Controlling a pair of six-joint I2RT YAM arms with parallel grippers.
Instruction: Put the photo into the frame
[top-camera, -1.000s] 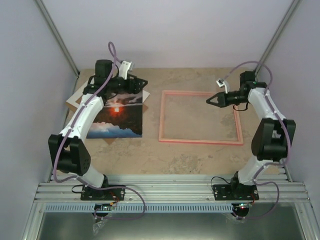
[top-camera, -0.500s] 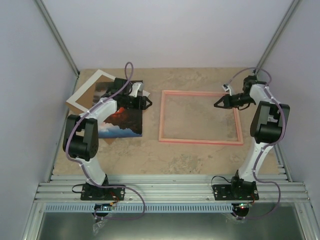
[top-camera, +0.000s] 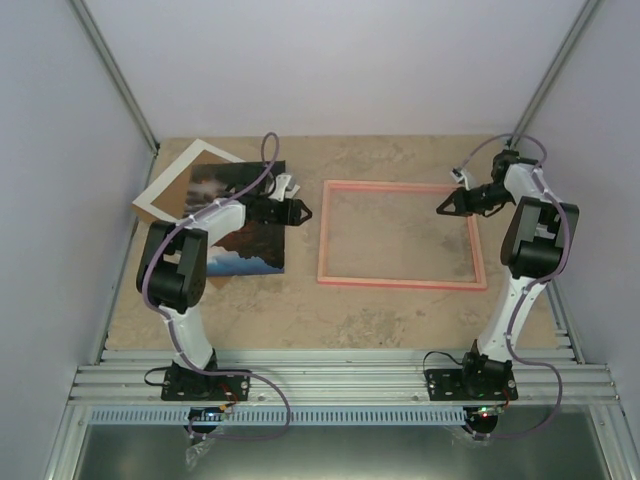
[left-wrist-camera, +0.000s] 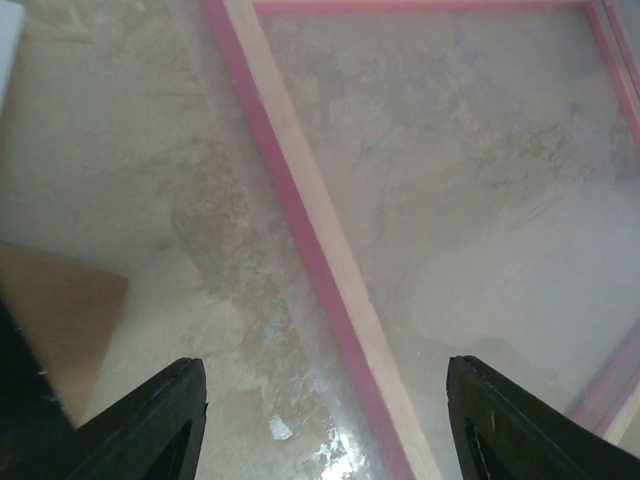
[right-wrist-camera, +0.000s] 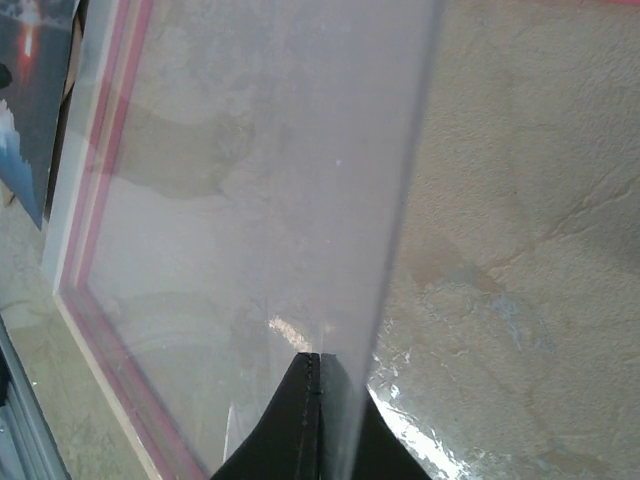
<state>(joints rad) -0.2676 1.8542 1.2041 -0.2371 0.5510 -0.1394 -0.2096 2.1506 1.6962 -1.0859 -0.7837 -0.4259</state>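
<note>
The photo (top-camera: 238, 222), a red sunset print, lies face up left of the pink frame (top-camera: 398, 283). My left gripper (top-camera: 298, 211) is open and empty, low over the table between the photo's right edge and the frame's left side. In the left wrist view the gripper (left-wrist-camera: 328, 425) has its fingers spread wide, with the frame's left bar (left-wrist-camera: 300, 225) running between them. My right gripper (top-camera: 441, 208) is over the frame's far right part. In the right wrist view the gripper (right-wrist-camera: 320, 365) is shut on the edge of a clear pane (right-wrist-camera: 260, 170), with the frame (right-wrist-camera: 95, 170) and the photo (right-wrist-camera: 30, 90) beyond it.
A white mat (top-camera: 165, 190) with a cut-out window lies tilted at the far left, partly under the photo. A brown board corner (left-wrist-camera: 60, 310) shows in the left wrist view. Walls close in the table left, right and back.
My left arm has stretched out low, and its gripper has moved right from over the photo to its right edge. My right gripper has shifted right and down, still shut.
</note>
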